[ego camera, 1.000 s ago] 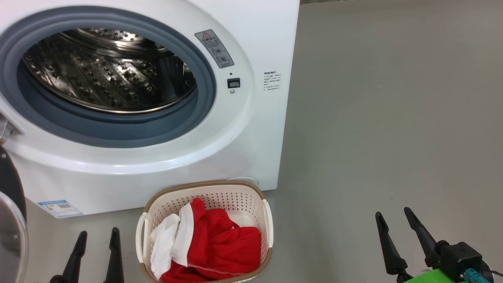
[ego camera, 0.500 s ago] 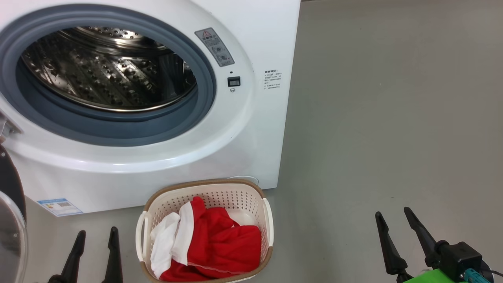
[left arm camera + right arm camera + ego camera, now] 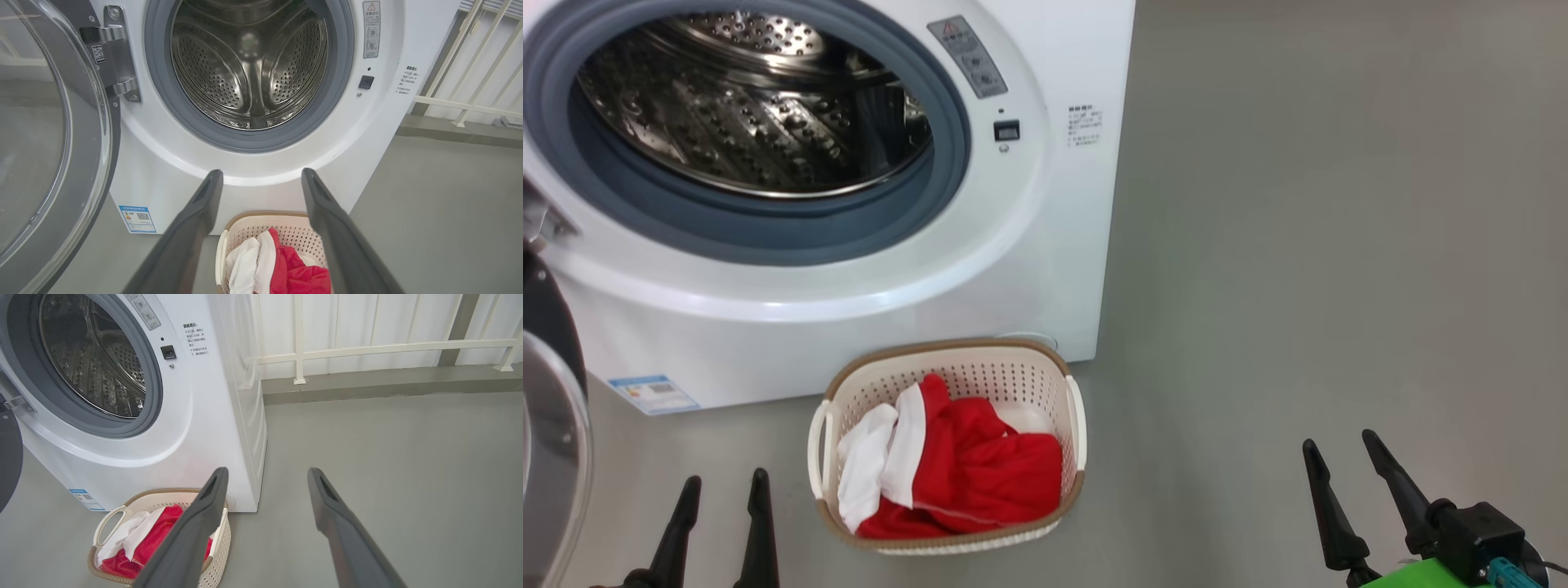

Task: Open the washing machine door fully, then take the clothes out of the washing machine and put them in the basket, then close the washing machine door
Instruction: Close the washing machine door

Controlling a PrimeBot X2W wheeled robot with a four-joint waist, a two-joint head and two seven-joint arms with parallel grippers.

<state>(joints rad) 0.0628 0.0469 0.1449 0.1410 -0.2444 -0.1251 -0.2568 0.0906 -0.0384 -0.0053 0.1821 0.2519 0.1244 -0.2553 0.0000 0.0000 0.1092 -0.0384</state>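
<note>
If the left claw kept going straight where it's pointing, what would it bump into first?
The left gripper would probably hit the washing machine first, on its white front just under the round opening. The basket sits lower.

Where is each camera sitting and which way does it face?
Head view: on the head, looking forward and down at the washing machine and basket; left gripper and right gripper, both open, below.
Left wrist view: on the left wrist, facing into the drum, open door at left; its own fingers.
Right wrist view: on the right wrist, facing the machine's front corner and floor; its own fingers.
Shared: all show the clothes in the basket.
</note>
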